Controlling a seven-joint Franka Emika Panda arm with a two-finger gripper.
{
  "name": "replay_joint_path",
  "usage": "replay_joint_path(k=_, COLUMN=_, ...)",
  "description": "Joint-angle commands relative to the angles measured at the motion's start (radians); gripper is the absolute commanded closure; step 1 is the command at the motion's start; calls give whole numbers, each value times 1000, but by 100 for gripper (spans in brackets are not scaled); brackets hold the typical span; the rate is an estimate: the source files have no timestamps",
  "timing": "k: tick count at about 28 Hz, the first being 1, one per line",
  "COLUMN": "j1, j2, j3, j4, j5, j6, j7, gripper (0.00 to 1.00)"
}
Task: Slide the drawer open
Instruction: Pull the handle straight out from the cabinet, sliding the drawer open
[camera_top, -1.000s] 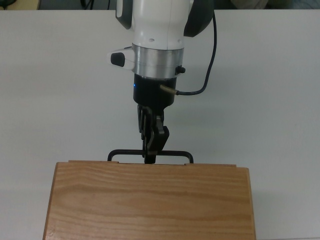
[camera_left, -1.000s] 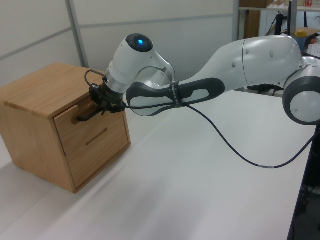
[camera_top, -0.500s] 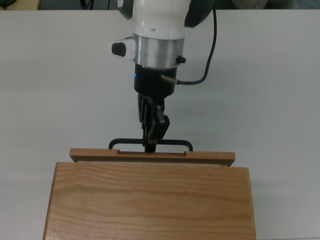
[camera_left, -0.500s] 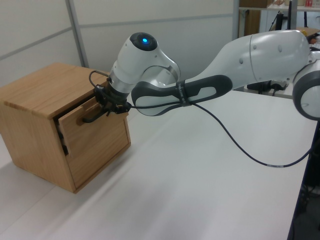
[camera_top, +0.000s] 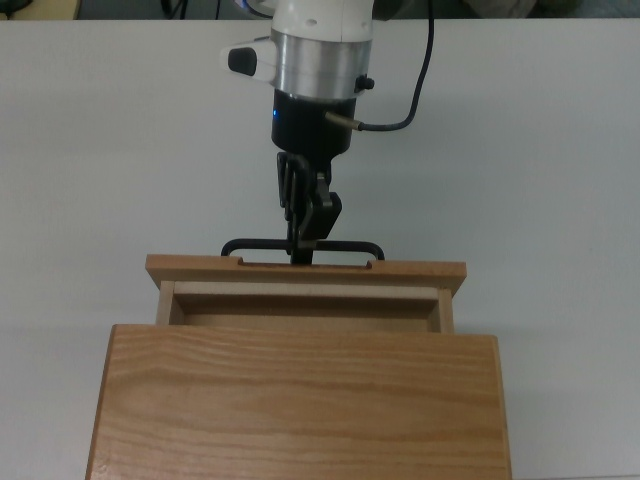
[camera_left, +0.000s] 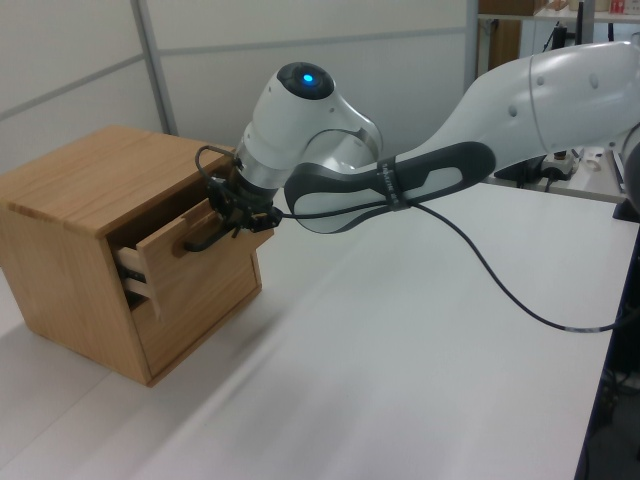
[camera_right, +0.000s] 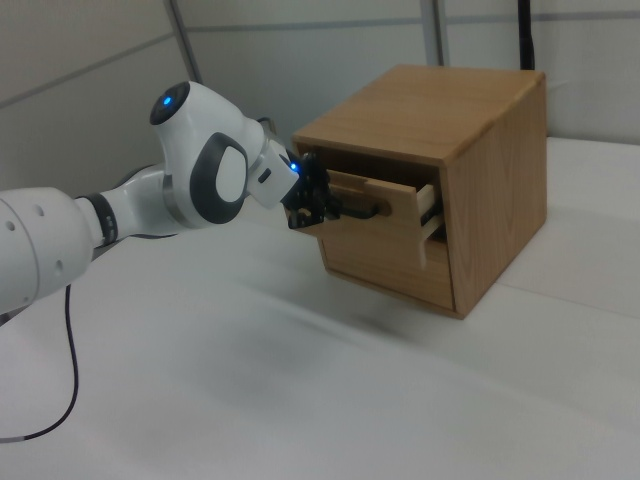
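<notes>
Wooden, light box-shaped drawer (camera_top: 305, 270) now juts farther from the cabinet (camera_top: 300, 400) than before; the black two-finger gripper (camera_top: 303, 247), reaching down at a slant, pinches its thin black handle (camera_top: 345, 245).

A big white table (camera_top: 560, 150) fills the top view. A wooden cabinet (camera_top: 300, 405) sits at the table's bottom edge in the top view, and its flat top has wavy brown lines. In the left view, grey wall panels (camera_left: 330, 40) stand behind the table.
</notes>
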Motion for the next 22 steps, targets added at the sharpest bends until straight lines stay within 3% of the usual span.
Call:
replay_joint_path(k=1, j1=7, j2=-104, j3=1, j4=-132, j5=-12, j6=-4, j7=-4, gripper=100)
replay_joint_path(k=14, j1=7, j2=-251, j3=-2, j4=-318, j5=-10, j6=-2, j7=-4, gripper=100)
replay_joint_path(k=22, j1=7, j2=-322, j3=-7, j4=-387, j5=-9, j6=-4, j7=-4, gripper=100)
